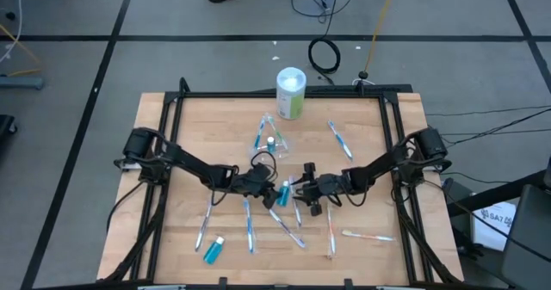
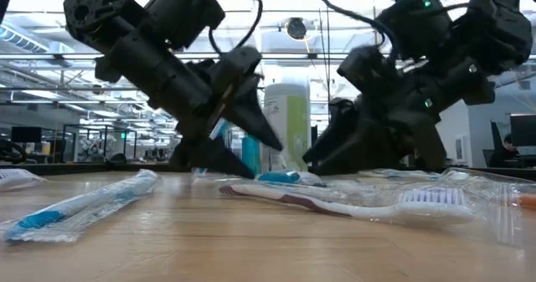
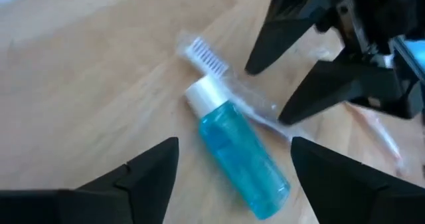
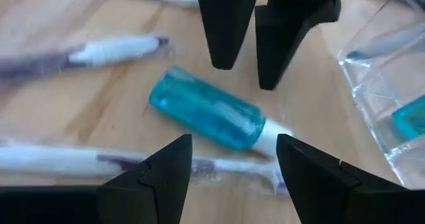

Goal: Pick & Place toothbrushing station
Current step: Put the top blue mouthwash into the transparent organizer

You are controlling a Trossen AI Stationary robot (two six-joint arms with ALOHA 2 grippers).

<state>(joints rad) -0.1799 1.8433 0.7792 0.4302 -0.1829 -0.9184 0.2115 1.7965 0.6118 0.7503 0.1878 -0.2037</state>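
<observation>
Nearest the low camera, a wrapped toothbrush (image 2: 352, 202) with white bristles lies flat across the wooden table (image 1: 181, 238), and another wrapped toothbrush (image 2: 79, 205) with a blue handle lies off to one side. From above, the table is pale butcher-block wood inside a black frame (image 1: 258, 95), standing on a grey floor marked with dark lines; a coiled cable (image 1: 325, 55) lies on the floor beyond it. Behind the table the low view shows a bright, glassy hall with ceiling lights.

Both arms meet near the middle of the table. The left gripper (image 3: 229, 167) hangs with its fingers spread wide and holding nothing, a small blue tube (image 3: 242, 154) with a white cap lying on the wood between them. The right gripper (image 4: 232, 167) faces it from the other side, its fingers likewise spread and empty around the same tube. Beneath the tube's cap lies a wrapped toothbrush with its bristles showing.

More toothbrushes are scattered over the table, most of them showing blue in the high view. A second blue tube (image 1: 213, 249) lies near the front edge. The clear plastic cup (image 4: 392, 98) is cut off at the right wrist picture's edge, something blue inside it. The white-and-green canister (image 1: 291, 92) stands upright near the table's far edge.
</observation>
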